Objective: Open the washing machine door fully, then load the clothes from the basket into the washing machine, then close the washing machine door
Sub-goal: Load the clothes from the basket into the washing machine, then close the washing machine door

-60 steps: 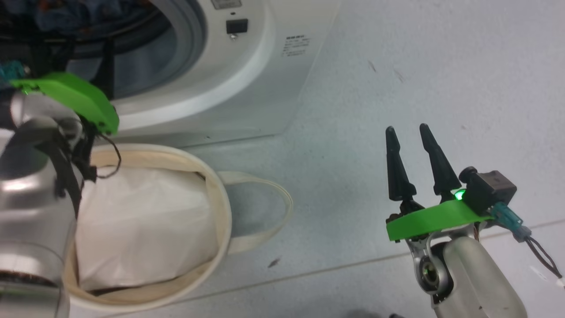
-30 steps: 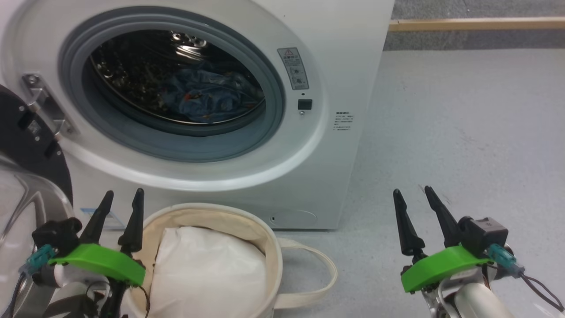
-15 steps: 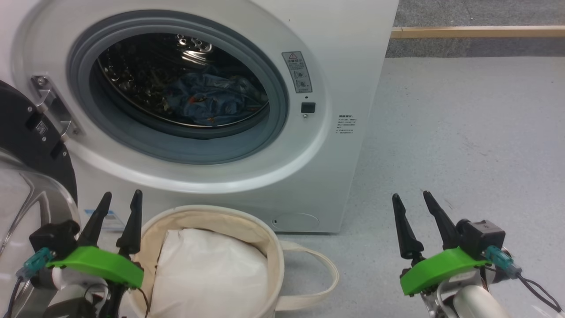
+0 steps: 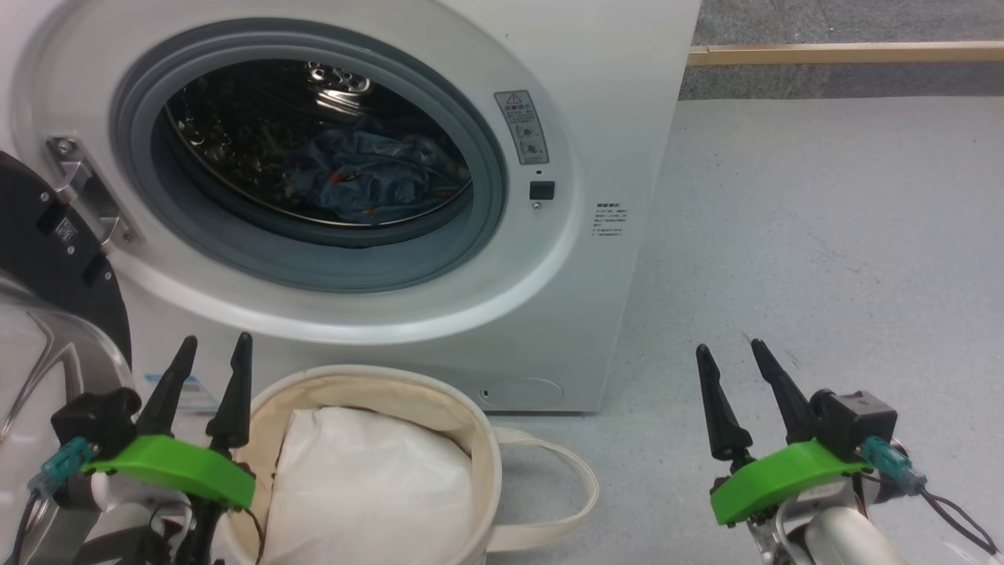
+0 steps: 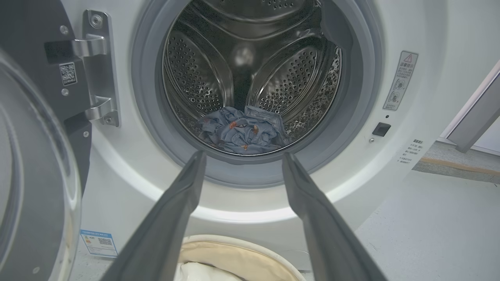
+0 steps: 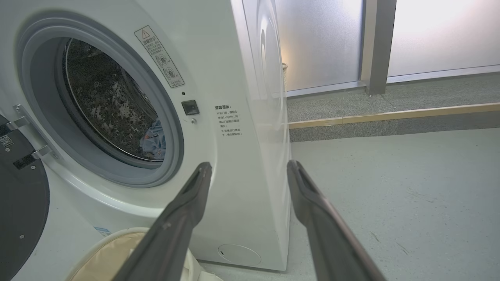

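Take the washing machine [image 4: 612,94] as your reference. The washing machine door [image 4: 47,259] is swung out wide on the machine's hinge side, with its black rim and glass bowl clear of the opening, so the mouth is free for loading. The clothes [image 4: 376,176], a blue bundle flecked with orange, lie low inside the drum [image 5: 195,78].

The basket [image 4: 486,439] sits on the floor [image 4: 823,235] directly in front of the machine, below the opening, which keeps the lift from tub to drum short. What shows in it is plain white padding [image 4: 369,479]; I see no printed garment on top.

Your left tool [image 4: 217,340] hovers in front of the machine, between the door and the basket rim, fingers spread wide and empty. Your right tool [image 4: 729,346] hangs off the machine's front corner over bare floor, also wide and empty.

I judge that loading is done or nearly so and closing the door comes next. The left tool is the nearer one to the door.
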You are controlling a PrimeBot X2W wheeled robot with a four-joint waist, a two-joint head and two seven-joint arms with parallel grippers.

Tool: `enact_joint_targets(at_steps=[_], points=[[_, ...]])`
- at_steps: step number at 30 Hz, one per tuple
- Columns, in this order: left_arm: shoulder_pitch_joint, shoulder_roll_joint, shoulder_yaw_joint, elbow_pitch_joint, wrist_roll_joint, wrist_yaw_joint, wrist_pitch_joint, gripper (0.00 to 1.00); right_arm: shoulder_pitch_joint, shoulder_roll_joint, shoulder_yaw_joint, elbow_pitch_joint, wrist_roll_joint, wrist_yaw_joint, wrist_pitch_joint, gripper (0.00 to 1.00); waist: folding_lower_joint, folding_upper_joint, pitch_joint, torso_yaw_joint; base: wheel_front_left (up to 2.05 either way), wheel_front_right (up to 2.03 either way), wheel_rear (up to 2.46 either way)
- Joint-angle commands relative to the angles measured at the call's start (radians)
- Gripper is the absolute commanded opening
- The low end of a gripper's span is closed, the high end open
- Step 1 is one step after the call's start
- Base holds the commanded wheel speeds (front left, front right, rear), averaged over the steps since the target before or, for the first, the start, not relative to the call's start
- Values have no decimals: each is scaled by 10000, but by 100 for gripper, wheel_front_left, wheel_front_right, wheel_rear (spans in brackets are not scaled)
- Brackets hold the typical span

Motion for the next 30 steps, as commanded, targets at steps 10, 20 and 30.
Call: enact_joint_targets(at_steps=[10,20,30], points=[[-285,247,392,-341,56,-57,-118,100,-299,-31,250,-263,114,4,-76,100,0,-1,-12,-53,0,0,0],[-270,211,449,-320,50,-57,-118,100,-298,-70,288,-254,134,4,-76,100,0,-1,-50,-56,0,0,0],[-271,160,511,-316,98,-57,-118,100,-305,-80,314,-262,166,4,-76,100,0,-1,-52,-55,-46,52,-6]])
